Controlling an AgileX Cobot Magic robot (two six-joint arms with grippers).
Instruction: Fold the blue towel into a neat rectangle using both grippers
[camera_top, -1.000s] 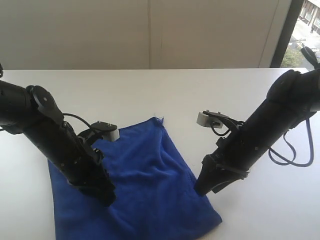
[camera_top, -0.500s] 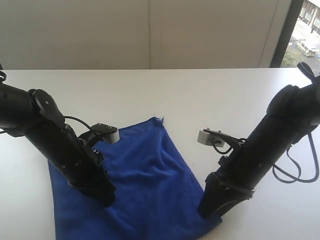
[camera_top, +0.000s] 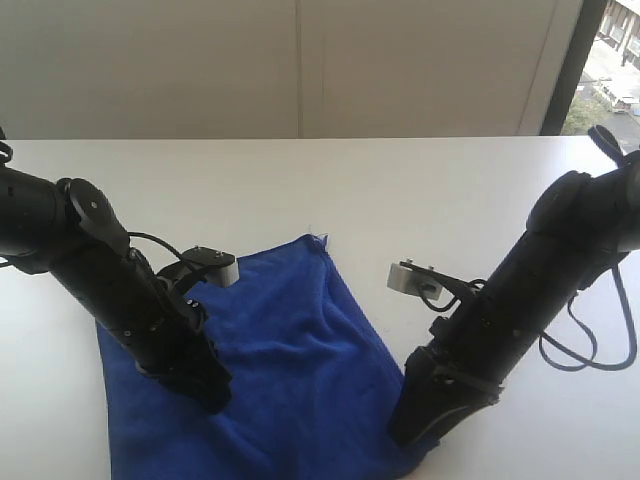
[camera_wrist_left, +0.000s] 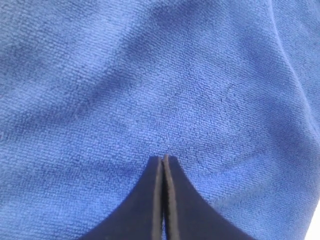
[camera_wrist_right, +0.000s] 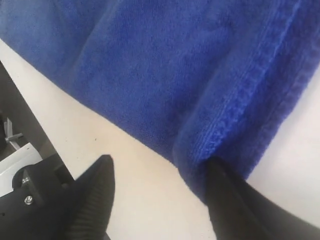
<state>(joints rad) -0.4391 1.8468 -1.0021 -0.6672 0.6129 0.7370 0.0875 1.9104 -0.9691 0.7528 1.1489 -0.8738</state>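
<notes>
The blue towel (camera_top: 300, 340) lies flat on the white table (camera_top: 420, 190), one corner pointing toward the back. My left gripper (camera_top: 218, 398) stands on the towel's left half. In the left wrist view this gripper (camera_wrist_left: 164, 158) is shut, its tips pressed on the plush towel (camera_wrist_left: 150, 75) with no cloth seen between them. My right gripper (camera_top: 405, 432) is at the towel's near right corner. In the right wrist view it (camera_wrist_right: 159, 169) is open: one of its fingers (camera_wrist_right: 225, 190) pushes against the hemmed towel corner (camera_wrist_right: 200, 100), the other rests over bare table.
The table's near edge (camera_wrist_right: 25, 125) runs close by the right gripper, with dark hardware past it. A pale wall stands behind the table, and a window (camera_top: 610, 60) shows at the back right. Black cables (camera_top: 590, 340) loop off the right arm.
The right arm has swung down along the towel's right edge to its near right corner, then shifted slightly left. The left arm has barely moved.
</notes>
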